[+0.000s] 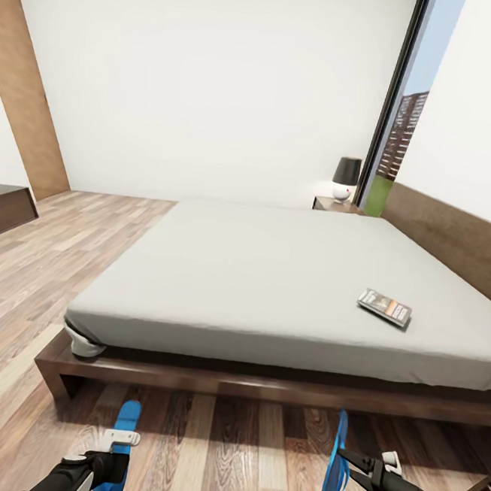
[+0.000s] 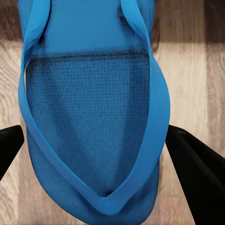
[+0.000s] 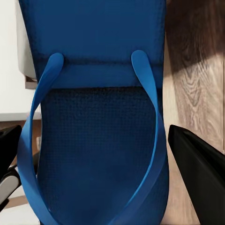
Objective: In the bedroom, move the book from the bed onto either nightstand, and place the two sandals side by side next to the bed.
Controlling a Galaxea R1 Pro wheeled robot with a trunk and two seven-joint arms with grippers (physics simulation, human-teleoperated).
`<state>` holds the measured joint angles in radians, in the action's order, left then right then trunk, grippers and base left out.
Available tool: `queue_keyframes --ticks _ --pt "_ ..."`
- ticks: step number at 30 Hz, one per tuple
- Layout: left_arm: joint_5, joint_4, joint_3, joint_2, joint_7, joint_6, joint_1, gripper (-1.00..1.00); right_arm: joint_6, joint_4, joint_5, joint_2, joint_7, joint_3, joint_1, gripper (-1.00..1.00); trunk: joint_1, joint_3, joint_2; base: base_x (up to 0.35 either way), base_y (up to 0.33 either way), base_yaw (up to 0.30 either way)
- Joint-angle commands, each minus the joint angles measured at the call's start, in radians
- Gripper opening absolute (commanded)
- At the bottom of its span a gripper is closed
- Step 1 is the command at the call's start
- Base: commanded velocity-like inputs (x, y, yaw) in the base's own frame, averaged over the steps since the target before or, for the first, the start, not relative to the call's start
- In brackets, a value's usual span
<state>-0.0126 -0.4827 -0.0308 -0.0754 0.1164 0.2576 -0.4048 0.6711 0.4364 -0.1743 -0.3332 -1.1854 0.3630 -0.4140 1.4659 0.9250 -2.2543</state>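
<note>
The robot stands at the long side of the bed, and each arm carries one blue sandal low over the wood-plank floor, which I judge to be the preparation for laying the pair side by side next to the frame. The left gripper is closed on the left sandal; in the left wrist view the two black fingers stand at both edges of the sole. This sandal lies almost flat, its long axis pointing toward the bed. The right gripper is clamped on the right sandal. This one is turned on its edge, so from the head view it looks like a thin blue strip, and its long axis also runs toward the bed. I think it must be rolled flat before it is set down. The two sandals are well apart, so they must come closer. The book rests flat on the mattress, on the side toward the headboard, its long axis slanted across the bed. The nightstand with its lamp is beyond the far edge of the bed.
</note>
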Motion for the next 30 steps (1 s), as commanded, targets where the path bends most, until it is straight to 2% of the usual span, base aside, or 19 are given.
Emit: queue_keyframes --ticks 1,30 --pt "-0.001 -0.002 -0.003 0.000 0.005 0.006 0.000 -1.00 0.008 0.000 -0.004 -0.001 -0.002 0.002 -0.001 -1.00 0.004 0.004 -0.008 0.000 0.000 0.000" --pt "0.002 0.000 -0.004 0.002 0.005 0.008 0.000 -1.00 0.008 -0.001 -0.004 -0.002 0.000 0.004 -0.001 -1.00 0.115 0.095 -0.211 0.000 0.000 0.000"
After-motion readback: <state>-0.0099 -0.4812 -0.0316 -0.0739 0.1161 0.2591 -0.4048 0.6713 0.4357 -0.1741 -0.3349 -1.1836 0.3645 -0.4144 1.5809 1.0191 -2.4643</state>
